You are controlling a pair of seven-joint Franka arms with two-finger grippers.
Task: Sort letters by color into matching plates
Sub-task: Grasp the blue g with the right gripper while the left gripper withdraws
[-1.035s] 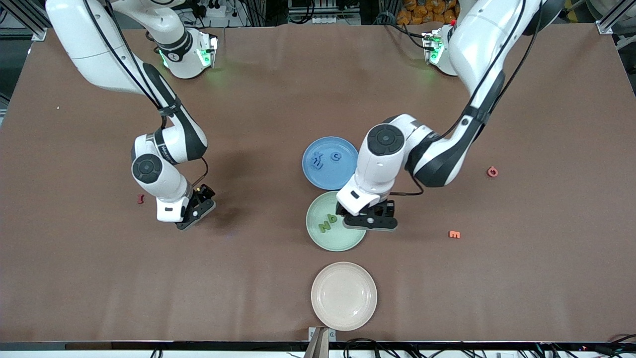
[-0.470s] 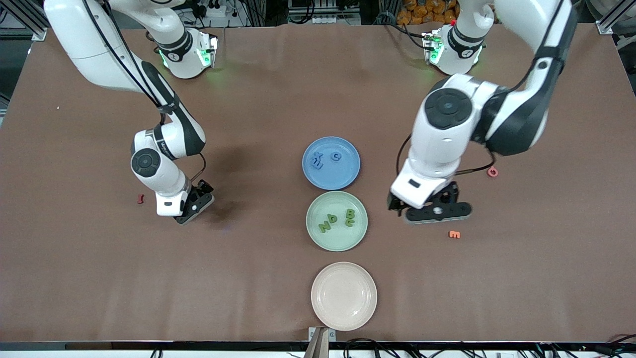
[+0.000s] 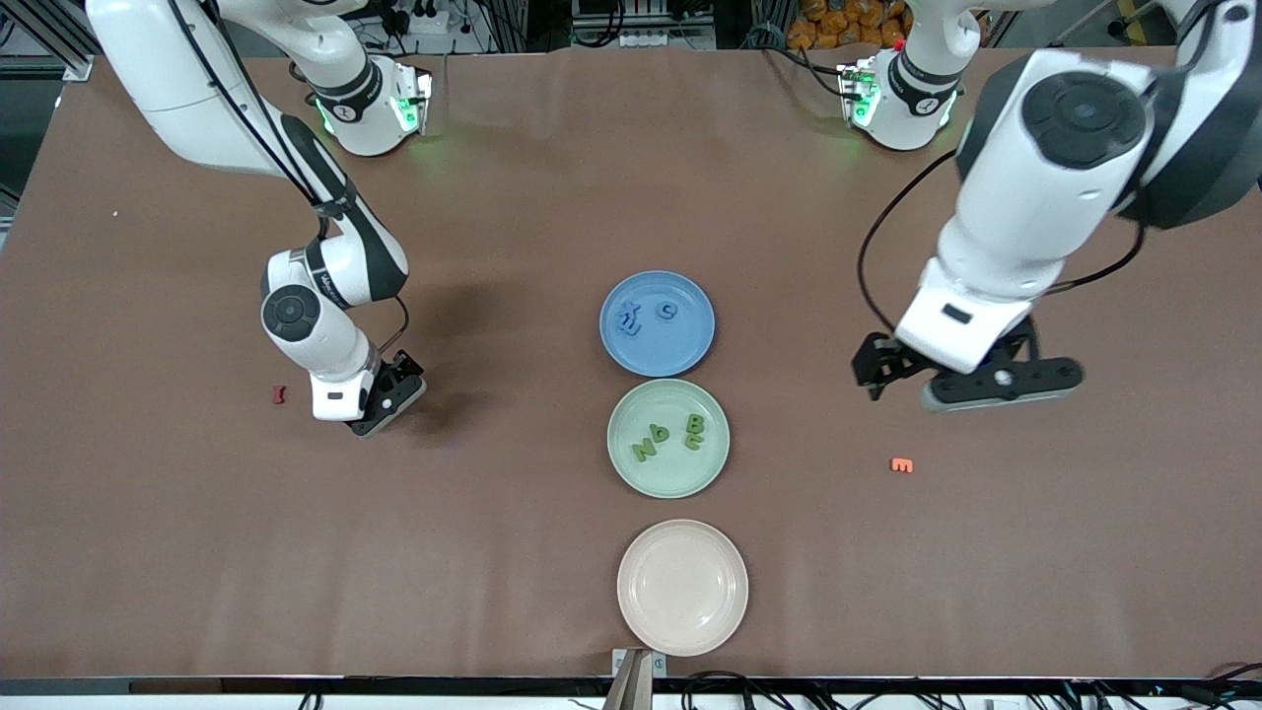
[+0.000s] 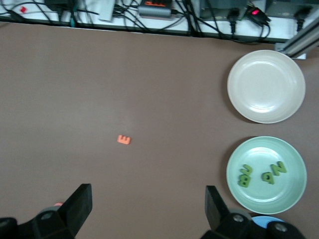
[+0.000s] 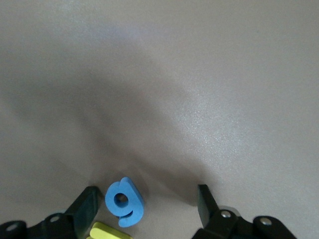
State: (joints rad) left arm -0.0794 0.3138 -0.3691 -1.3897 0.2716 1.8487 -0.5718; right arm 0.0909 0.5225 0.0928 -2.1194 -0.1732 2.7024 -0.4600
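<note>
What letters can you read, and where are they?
"N", "D", "B", "C": green letters in the green plate.
"C": blue letter in the blue plate; the blue pieces beside it are unreadable.
"E": orange letter on the table.
"g": blue letter between the right end effector's fingers.

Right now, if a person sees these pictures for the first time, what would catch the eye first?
Three plates line the table's middle: the blue plate farthest from the front camera, the green plate with four green letters, and the beige plate nearest. The left gripper hangs open above the table near an orange letter. The right gripper sits low, its fingers open around a blue letter.
</note>
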